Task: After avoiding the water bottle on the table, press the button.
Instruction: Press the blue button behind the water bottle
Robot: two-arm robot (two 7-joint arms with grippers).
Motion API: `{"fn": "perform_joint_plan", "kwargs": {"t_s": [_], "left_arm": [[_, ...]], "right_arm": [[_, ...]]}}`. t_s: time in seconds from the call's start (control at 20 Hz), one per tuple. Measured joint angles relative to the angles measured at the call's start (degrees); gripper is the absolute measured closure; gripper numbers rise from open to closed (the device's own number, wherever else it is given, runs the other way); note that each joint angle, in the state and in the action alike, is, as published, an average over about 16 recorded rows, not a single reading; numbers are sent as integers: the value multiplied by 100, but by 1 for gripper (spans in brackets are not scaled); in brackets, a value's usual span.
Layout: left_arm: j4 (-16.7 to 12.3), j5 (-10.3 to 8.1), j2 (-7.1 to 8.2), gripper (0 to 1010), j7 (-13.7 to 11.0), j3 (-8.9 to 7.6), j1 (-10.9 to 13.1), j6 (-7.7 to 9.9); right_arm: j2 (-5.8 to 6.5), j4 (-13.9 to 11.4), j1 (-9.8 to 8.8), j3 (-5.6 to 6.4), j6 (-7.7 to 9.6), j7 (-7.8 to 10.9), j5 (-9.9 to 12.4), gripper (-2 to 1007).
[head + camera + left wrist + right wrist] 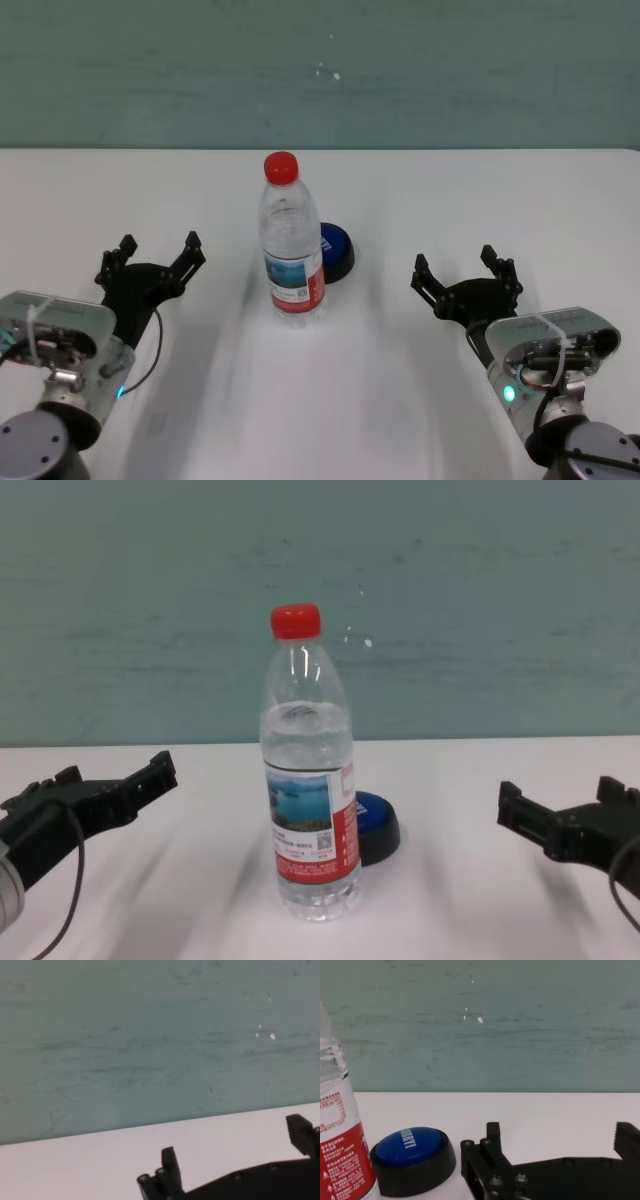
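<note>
The right gripper (pixel 466 268) hovers low over the table (pixel 500 190) with its jaws spread wide and nothing between them. Ahead of it and off toward its inner side sits the button (pixel 335 248), blue dome up on its black base, near but not touching the fingers (pixel 492 1145). Just in front of the button and further to that same side, the water bottle (pixel 291 240) stands upright, red cap on top, its base close against the button's near edge; whether they touch I cannot tell. The left gripper (pixel 157 252) rests on the far side of the bottle from the right one, also wide open and empty, well clear of both bottle and button.
</note>
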Motion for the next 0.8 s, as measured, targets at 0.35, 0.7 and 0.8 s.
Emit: {"fn": "perform_joint_plan", "kwargs": {"t_s": [0.35, 0.7, 0.8], "left_arm": [[-244, 369, 58, 10, 101, -2, 231, 92], [-759, 771, 240, 10, 43, -64, 804, 108], [-927, 823, 305, 10, -37, -98, 996, 85]], "right_arm": [[0, 0, 0, 0, 0, 0, 0, 1], [0, 0, 0, 0, 0, 0, 0, 1], [0, 0, 0, 0, 0, 0, 0, 1]]}}
